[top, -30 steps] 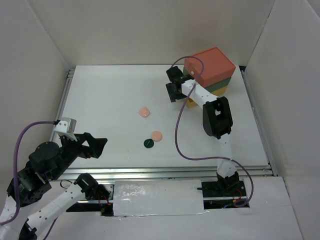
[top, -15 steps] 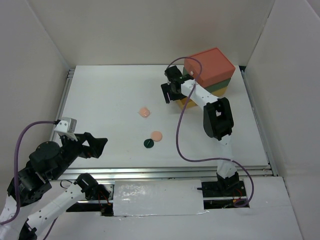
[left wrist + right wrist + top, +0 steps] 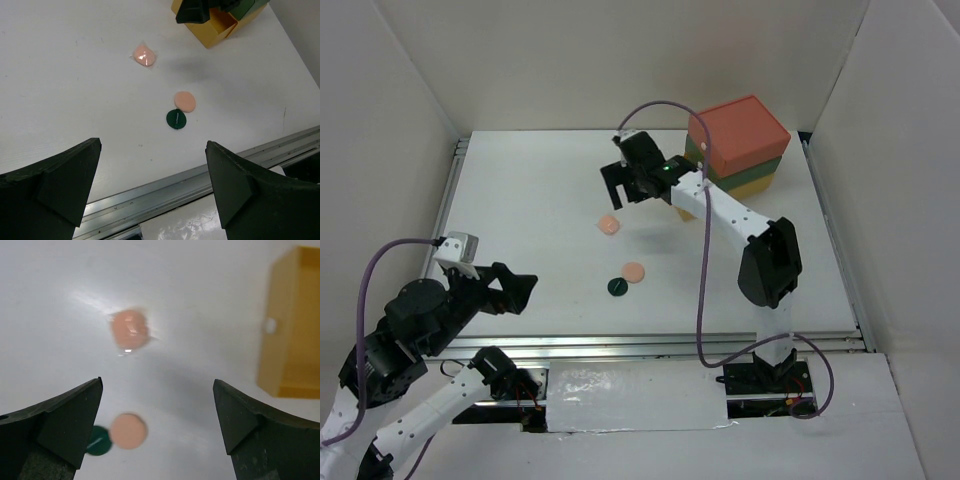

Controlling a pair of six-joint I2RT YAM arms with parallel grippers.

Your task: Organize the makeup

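Three views, one shared patch
The top camera is looking down on the whole table (image 3: pixel 520 200) from above and behind; the left wrist camera is looking obliquely from the near edge; the right wrist camera is looking down from closest. All are showing the upper compact (image 3: pixel 609 225) (image 3: pixel 144 55) (image 3: pixel 129 329), lower compact (image 3: pixel 634 271) (image 3: pixel 185 101) (image 3: pixel 128 430) and disc (image 3: pixel 617 287) (image 3: pixel 176 119) (image 3: pixel 98 441).

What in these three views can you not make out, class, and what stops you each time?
1. Yellow drawer interior: right wrist view, cut off by the right edge; top view, the right arm covers it.
2. Dark green disc: right wrist view, partly behind a finger of the right hand.
3. Far peach compact: right wrist view, blurred; surface detail unreadable.
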